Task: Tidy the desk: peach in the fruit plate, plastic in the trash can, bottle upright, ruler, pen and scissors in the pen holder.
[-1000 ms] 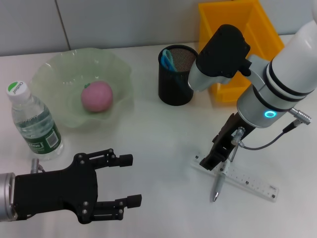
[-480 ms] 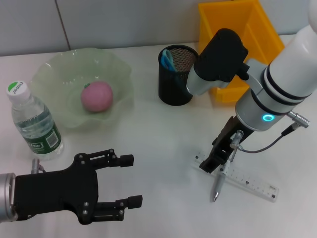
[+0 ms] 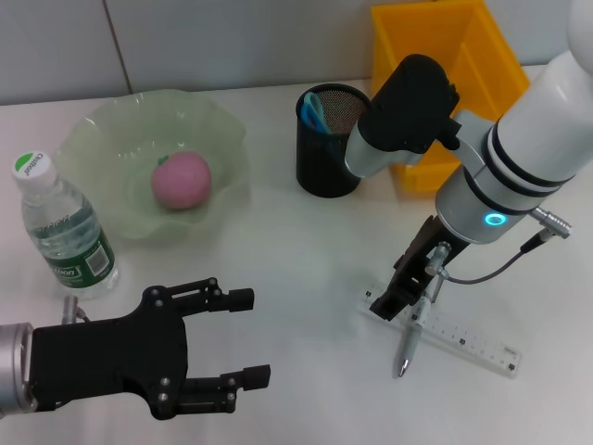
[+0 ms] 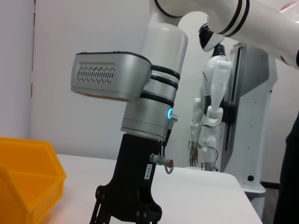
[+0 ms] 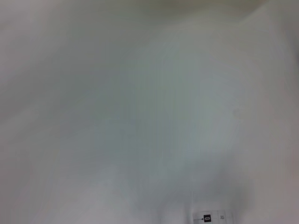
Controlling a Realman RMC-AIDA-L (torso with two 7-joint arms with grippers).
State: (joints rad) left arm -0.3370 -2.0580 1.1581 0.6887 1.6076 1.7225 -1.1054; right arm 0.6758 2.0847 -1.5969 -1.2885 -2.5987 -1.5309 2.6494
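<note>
At the far left of the white, smooth bench (image 3: 296, 250) we saw a clear plastic bottle (image 3: 61, 232) standing upright, with a white cap and a green label. Just beside it sat the fruit plate (image 3: 222, 130), a wavy bowl of pale green see-through stuff. The round pink peach (image 3: 181, 180) lay inside it.

Low at the front left, the left pincer (image 3: 248, 337) was black and boxy. Its arm came in from the left edge, held flat above the bench. Its thin fingers (image 3: 227, 298) pointed to the right and were spread wide apart, with nothing between them.

Near the middle stood the pen holder (image 3: 326, 153), a round black mesh cup. Something blue (image 3: 315, 113) poked up inside it; we could not tell what it was. Behind and to the right of it was a bright yellow bin (image 3: 440, 56) with straight, hard walls.

At the right, the fat white right arm bent down from the upper corner. It had black rings and a small glowing blue ring. The right pincer (image 3: 387, 306) was black and pointed down. Its tip sat at the left end of the ruler (image 3: 463, 336), and it was spread open. The ruler was long, flat and clear, and lay slanted on the bench. A thin silver pen (image 3: 408, 345) lay across it, just beside the pincer.
</note>
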